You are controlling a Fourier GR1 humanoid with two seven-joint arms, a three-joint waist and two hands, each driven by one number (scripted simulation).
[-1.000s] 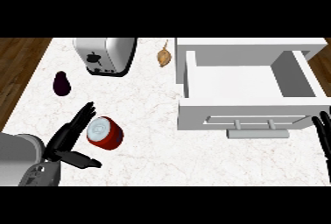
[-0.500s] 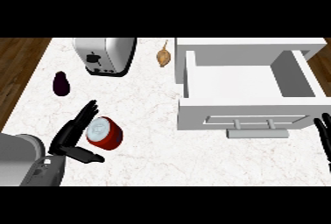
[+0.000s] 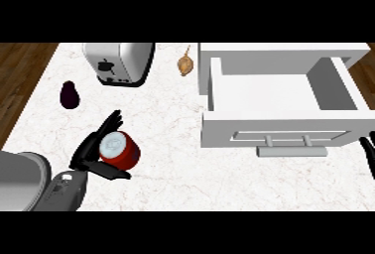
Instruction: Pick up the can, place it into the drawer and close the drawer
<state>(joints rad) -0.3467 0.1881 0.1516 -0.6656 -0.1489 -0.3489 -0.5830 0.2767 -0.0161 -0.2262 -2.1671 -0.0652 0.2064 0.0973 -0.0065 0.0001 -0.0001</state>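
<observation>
Left hand (image 3: 93, 147), fingers spread wide, brackets the can (image 3: 122, 151) just to its right, the open drawer (image 3: 278, 130) well beyond.

There is one red cylindrical can (image 3: 119, 150) with a silvery lid, at eight o'clock on the single white marbled surface (image 3: 190, 171). One white box-shaped drawer (image 3: 278, 124) sits at two o'clock and carries one grey bar handle (image 3: 289, 141). One chrome toaster (image 3: 117, 63) is at eleven o'clock, one dark purple aubergine (image 3: 70, 94) at ten, and one small tan bulb-like thing (image 3: 186, 63) at twelve. Black hands number two: the left hand (image 3: 89, 149) at eight o'clock and the right hand (image 3: 367, 151) at four.
</observation>
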